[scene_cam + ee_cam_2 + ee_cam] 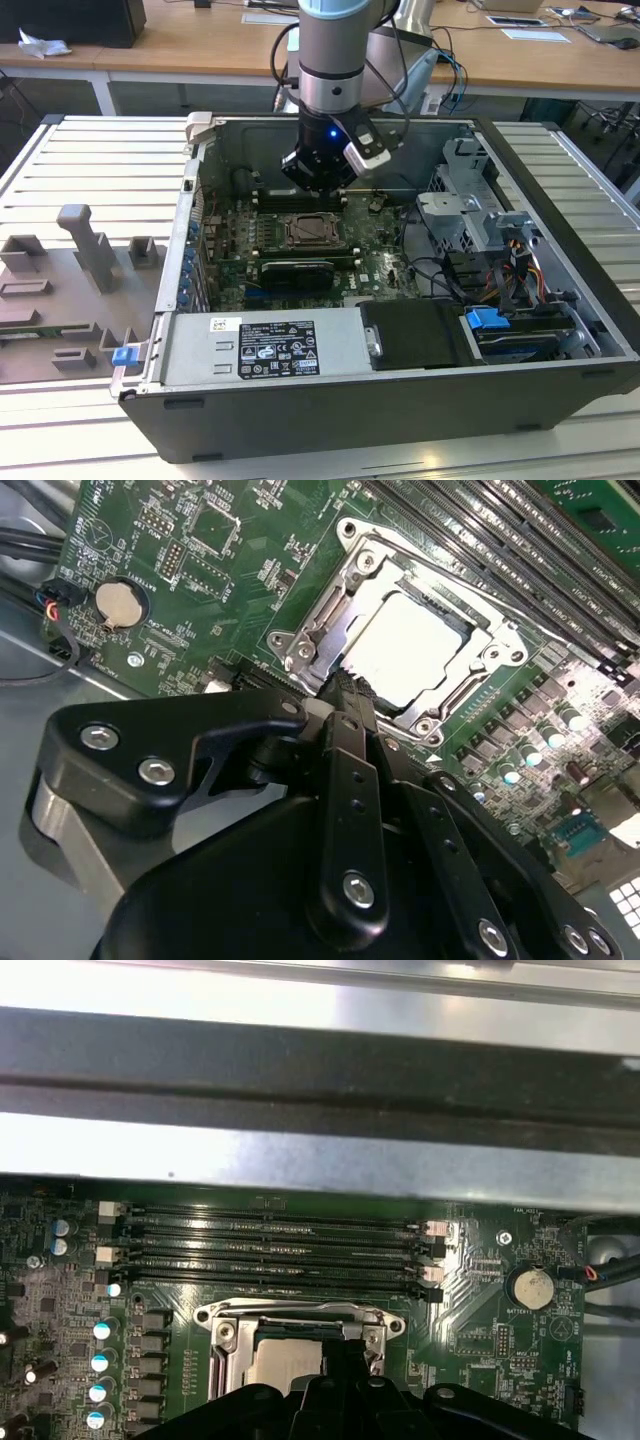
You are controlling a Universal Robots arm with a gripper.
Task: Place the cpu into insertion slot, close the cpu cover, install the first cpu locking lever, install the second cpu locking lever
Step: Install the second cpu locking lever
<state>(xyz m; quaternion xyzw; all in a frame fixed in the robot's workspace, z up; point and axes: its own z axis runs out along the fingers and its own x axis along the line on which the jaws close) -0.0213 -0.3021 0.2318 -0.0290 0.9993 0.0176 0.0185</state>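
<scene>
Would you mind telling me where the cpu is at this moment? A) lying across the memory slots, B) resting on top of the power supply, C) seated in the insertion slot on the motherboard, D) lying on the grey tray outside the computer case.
C: in the second wrist view the cpu lies flat inside the insertion slot, its pale top framed by the silver metal rim, just beyond the gripper.

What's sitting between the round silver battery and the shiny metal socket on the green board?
Just bare motherboard with small soldered parts, in the second wrist view. Nothing loose lies between the battery and the socket.
</scene>
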